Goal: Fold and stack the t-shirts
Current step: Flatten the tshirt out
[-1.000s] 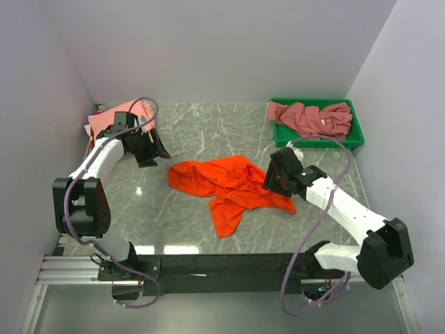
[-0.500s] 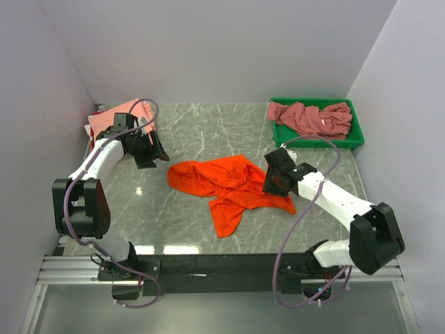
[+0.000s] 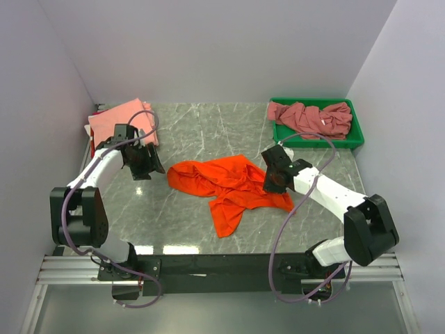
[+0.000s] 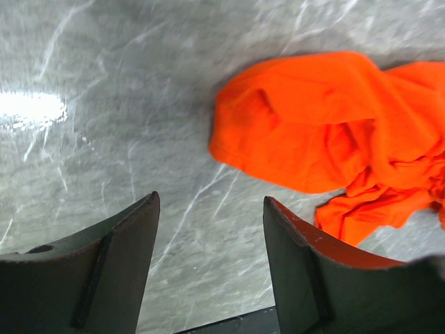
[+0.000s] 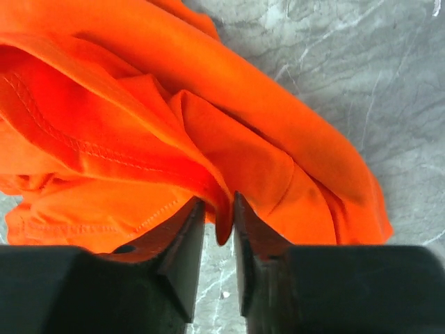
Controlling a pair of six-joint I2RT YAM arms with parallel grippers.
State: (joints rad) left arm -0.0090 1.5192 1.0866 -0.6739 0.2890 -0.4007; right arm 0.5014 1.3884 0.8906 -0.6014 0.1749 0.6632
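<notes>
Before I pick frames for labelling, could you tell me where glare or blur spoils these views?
Left wrist: white glare on the marble table at left, frame soft, no stitching readable on the orange t-shirt. Right wrist: sharp, seams clear, the right gripper's fingers dark. Top external: even light, small reflections near the table's front edge.

- In the right wrist view, the orange t-shirt [image 5: 174,132] runs off the left and top edges. The fold pinched in the right gripper [image 5: 219,209] disappears behind the fingers [image 5: 182,243].
- From above, that gripper's fingertips are hidden under its own wrist.
- In the left wrist view, the shirt is cut by the right edge. The right finger of the left gripper [image 4: 211,202] covers its lower corner.
- The mauve t-shirts [image 3: 309,117] lie bunched in the green bin [image 3: 356,136]. Their number cannot be told, and they hide most of its floor.
- A cable crosses the salmon-pink t-shirt [image 3: 115,120]. The white item [image 3: 89,130] under its left edge is too small to identify.
</notes>
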